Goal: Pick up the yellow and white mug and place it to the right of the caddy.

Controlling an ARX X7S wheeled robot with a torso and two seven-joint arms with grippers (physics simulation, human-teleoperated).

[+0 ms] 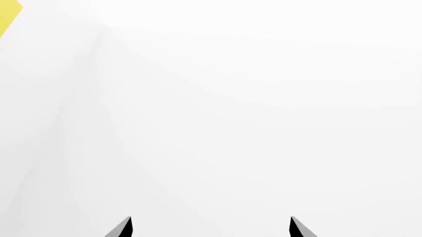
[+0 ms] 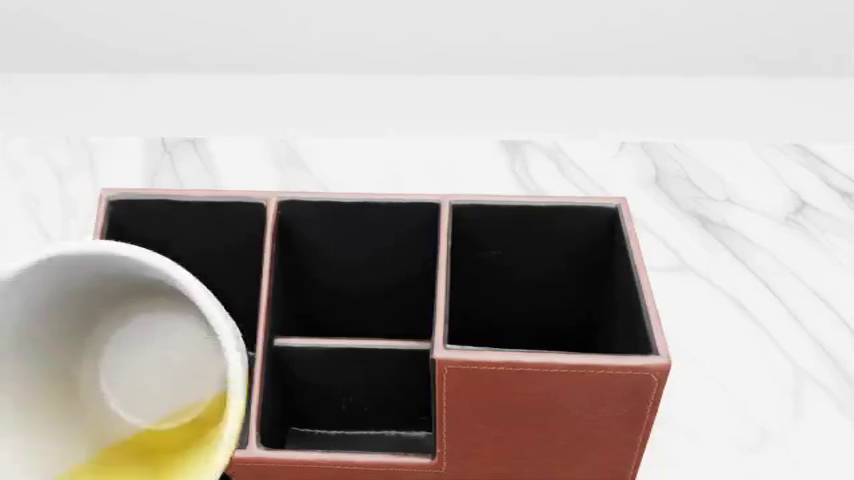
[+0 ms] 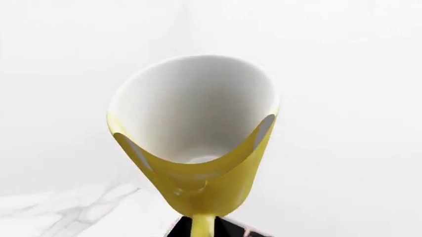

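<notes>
The yellow and white mug (image 2: 120, 370) looms large at the lower left of the head view, tilted with its white inside facing me. It hides the front left corner of the caddy (image 2: 547, 410), a reddish-brown box with black compartments on the marble. In the right wrist view the mug (image 3: 197, 123) fills the middle, raised off the table, with my right gripper (image 3: 197, 140) shut on it and dark fingers (image 3: 135, 153) on either side of its handle. My left gripper (image 1: 211, 227) is open and holds nothing, facing white background. A yellow sliver (image 1: 8, 17) shows at that view's corner.
The white marble table (image 2: 747, 250) extends to the right of the caddy and behind it, up to a white wall (image 2: 427, 60). Neither arm shows in the head view.
</notes>
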